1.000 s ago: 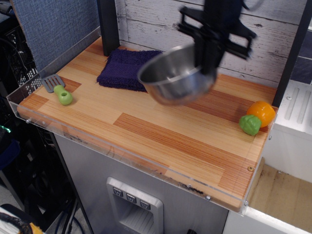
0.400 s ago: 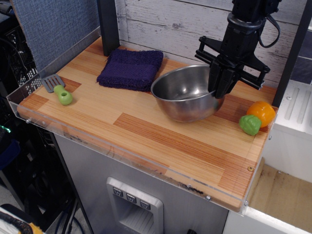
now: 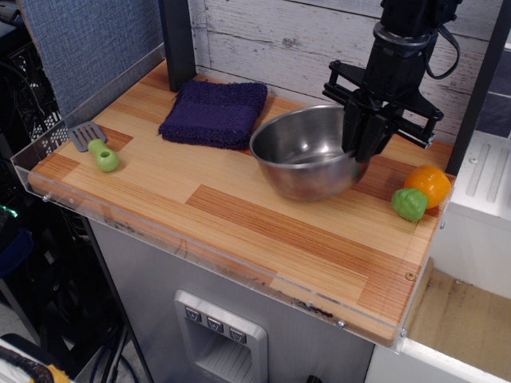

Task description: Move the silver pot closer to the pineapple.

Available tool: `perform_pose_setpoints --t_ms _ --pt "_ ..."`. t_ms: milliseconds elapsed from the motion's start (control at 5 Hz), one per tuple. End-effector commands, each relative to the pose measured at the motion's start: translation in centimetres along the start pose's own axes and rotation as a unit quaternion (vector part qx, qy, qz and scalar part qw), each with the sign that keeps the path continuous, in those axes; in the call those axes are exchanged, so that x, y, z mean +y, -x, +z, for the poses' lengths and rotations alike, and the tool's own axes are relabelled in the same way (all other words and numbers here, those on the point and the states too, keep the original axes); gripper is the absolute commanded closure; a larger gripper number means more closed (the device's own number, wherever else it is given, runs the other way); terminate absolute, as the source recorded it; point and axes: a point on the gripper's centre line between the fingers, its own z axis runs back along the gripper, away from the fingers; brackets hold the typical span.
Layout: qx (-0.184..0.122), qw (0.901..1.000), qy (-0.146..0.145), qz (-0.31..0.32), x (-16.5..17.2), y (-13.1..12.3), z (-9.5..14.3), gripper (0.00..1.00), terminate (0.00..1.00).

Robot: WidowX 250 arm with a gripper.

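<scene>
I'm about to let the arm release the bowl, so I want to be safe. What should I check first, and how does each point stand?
1. The pincer grips the rim of the silver pot: ok, its fingers straddle the right rim.
2. Pot resting flat on the table: cannot tell, it looks slightly tilted.
3. Pot close to the pineapple: ok, only a small gap separates them, no contact.
4. Pot clear of the purple cloth: ok, apart.
5. Spatula out of the way: ok, far at the left edge.
</scene>
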Motion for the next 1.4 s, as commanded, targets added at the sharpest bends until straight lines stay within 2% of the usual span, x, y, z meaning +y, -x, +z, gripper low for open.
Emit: perform_pose_setpoints --t_ms 0,200,600,1000,1200 --pt "-0.030 0.9995 0.011 -0.005 0.4 1.1 2.7 0.00 0.00" --pt "-0.039 0.9989 0.021 0.013 1.9 2.1 4.7 0.00 0.00" --pt "-0.054 0.9924 0.034 0.105 8.2 6.9 9.2 0.00 0.00" --pt "-0.075 0.9901 0.033 0.114 10.4 9.6 11.0 0.00 0.00" --pt "-0.066 0.9926 0.019 0.100 10.9 10.0 11.4 0.00 0.00"
